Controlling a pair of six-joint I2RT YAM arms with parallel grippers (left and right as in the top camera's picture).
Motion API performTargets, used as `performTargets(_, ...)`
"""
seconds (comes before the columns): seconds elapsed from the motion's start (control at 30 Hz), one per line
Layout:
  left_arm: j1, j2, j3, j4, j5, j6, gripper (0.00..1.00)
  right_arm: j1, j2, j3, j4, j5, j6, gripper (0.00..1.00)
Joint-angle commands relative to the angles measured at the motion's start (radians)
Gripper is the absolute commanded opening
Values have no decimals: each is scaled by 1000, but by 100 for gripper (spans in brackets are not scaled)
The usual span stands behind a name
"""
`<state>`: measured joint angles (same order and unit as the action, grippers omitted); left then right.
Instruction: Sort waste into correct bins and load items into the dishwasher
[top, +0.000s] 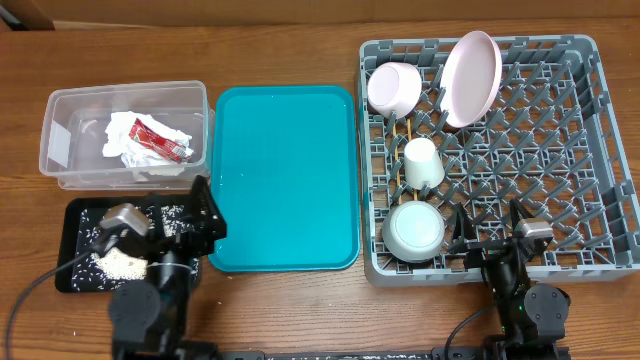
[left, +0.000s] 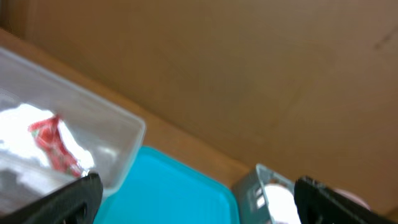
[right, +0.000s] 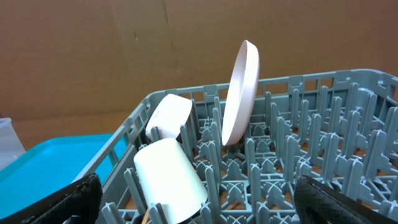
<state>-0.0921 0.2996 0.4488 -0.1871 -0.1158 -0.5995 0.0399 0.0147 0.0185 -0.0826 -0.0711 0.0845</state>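
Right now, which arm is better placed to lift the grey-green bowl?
Right: the right hand is at the rack edge beside the bowl; the left hand is beyond the teal tray.

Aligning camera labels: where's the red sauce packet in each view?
Overhead: the red sauce packet is upper left, in the clear tub, lying on the napkin.
Left wrist: left side, inside the same tub, on the napkin.
Right wrist: not in it.
Shared landmark: the teal tray, centre in overhead, bottom middle in left wrist, lower left in right wrist.
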Motion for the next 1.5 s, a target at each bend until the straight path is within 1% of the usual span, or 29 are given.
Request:
performTargets(0.0,19,-68,-200,227,87,2,100,-4,-11,-11,5,2,-3,100)
performTargets(0.07,35,-96,-267,308,108,13,100,-4,-11,-11,5,2,-3,100)
performTargets(0.13,48,-122,-314,356,118,40,100,-4,-11,-11,5,2,-3,100)
performTargets(0.23,70,-166,-366,370,118,65,100,-4,-11,-11,5,2,-3,100)
performTargets(0.4,101,-227,-433,367,158,170,100,-4,-11,-11,5,2,-3,100)
performTargets(0.53,100,-268,-444,230,143,312,100,-4,-11,-11,5,2,-3,100)
performTargets(0.67,98,-296,-444,106,86,410,100,-4,-11,-11,5,2,-3,100)
performTargets(0.77,97,-296,-444,110,88,556,100,-4,-11,-11,5,2,-3,100)
performTargets(0.83,97,-296,-444,110,88,636,100,-4,-11,-11,5,2,-3,100)
performTargets(0.9,97,-296,-444,110,88,689,100,-4,-11,-11,5,2,-3,100)
performTargets(0.97,97,-296,-444,110,89,702,100,-4,-11,-11,5,2,-3,100)
performTargets(1.47,98,-295,-444,110,94,700,100,-4,-11,-11,5,2,-3,100)
